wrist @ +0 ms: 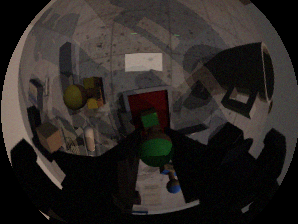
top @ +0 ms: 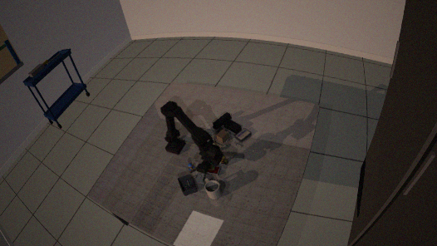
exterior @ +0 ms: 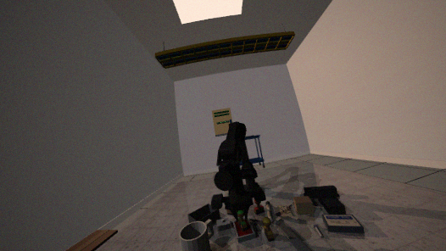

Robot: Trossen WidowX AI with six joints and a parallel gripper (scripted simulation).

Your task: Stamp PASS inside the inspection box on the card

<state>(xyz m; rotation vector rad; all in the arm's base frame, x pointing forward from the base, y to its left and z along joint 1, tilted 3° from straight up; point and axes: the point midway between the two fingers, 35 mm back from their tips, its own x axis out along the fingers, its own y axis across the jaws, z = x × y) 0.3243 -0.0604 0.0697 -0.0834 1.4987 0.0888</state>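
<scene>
In the wrist view, yellow stamp [top: 224, 160] [exterior: 266, 222] [wrist: 75, 97] at ten o'clock; claw [top: 206, 169] [exterior: 241, 217] [wrist: 152, 131] gripping the green stamp [exterior: 241, 214] [wrist: 156, 151], presumably PASS, at the red pad [top: 214, 170] [exterior: 242, 232] [wrist: 145, 103], twelve o'clock: press squarely, lift straight; mug [top: 213, 190] [exterior: 194, 238] [wrist: 234, 70] at two

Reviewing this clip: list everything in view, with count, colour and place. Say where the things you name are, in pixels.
stamp: one, green, between the fingers, over the pad
ink pad [exterior: 248, 233] [wrist: 132, 102]: one, red, beneath it
mug [top: 212, 189] [exterior: 195, 238]: one, pale, near the pad
open box [top: 187, 184]: one, dark, beside the mug
yellow stamp [exterior: 267, 229] [wrist: 75, 97]: one, beside the pad
block [top: 223, 135] [exterior: 303, 205] [wrist: 50, 137]: one, tan, beyond the yellow stamp
cart [top: 68, 51]: one, blue, by the wall
sheet [top: 199, 231]: one, white, past the mug
arm [top: 191, 126] [exterior: 233, 153]: one, black, centre
fingers: one pair, black, shut on the green stamp
</scene>
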